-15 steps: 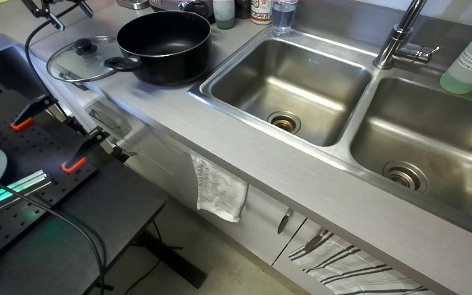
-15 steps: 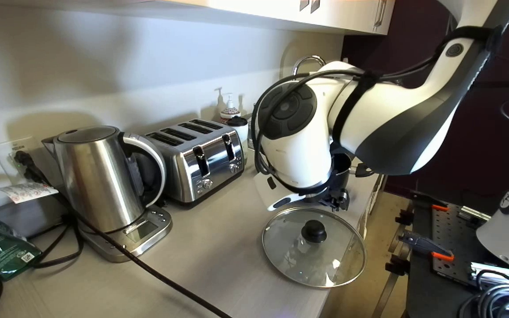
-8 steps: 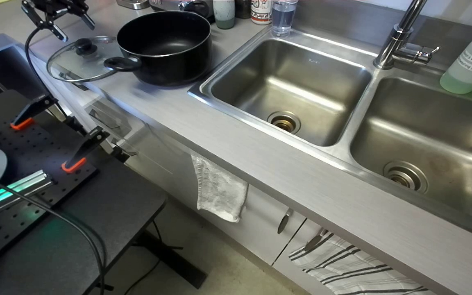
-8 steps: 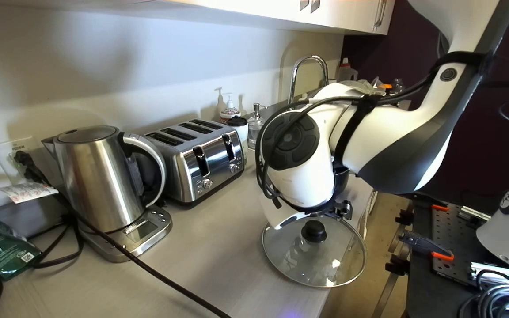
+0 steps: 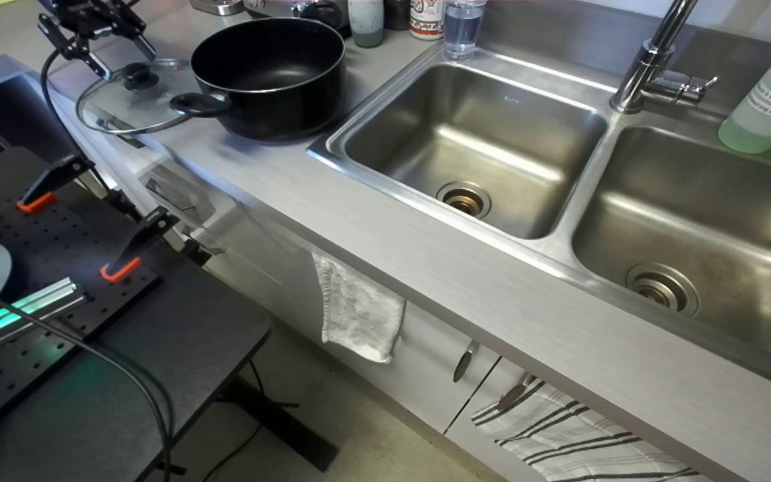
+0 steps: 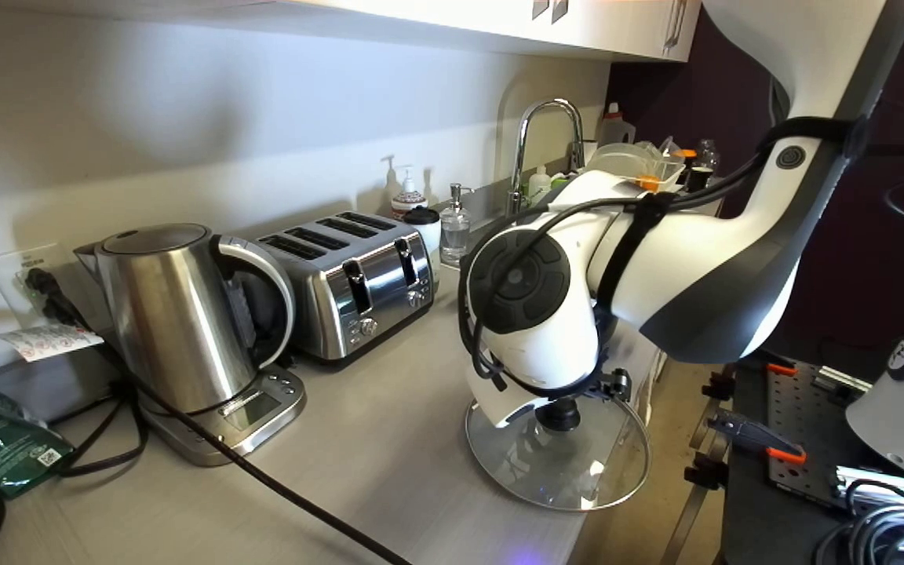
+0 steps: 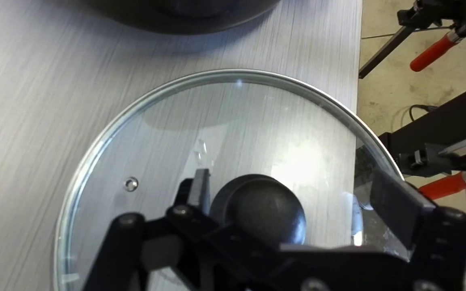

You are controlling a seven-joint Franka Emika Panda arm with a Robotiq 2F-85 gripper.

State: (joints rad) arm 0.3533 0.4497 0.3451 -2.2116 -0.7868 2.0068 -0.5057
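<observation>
The 2 fingers (image 7: 201, 190) are standing spread and holding nothing, with the knob (image 7: 261, 210) of the glass lid (image 7: 245, 129) appearing between them, closer to 1 finger. The lid is lying on the tabletop (image 7: 26, 89), overhanging its edge, just beside the black pot (image 5: 278, 110). Aligning seems to be the step in hand; the next move is probably calling for centring before any squeeze.

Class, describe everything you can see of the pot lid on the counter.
The lid is round and clear, apparently glass, with a metal-looking rim and a black knob at its centre. A small metal-looking ring, perhaps a vent, sits towards the rim. It lies knob up on the counter beside the pot, partly jutting past the counter's edge. The open hand is above it, fingers either side of the knob in the wrist view; whether they touch it is unclear.
</observation>
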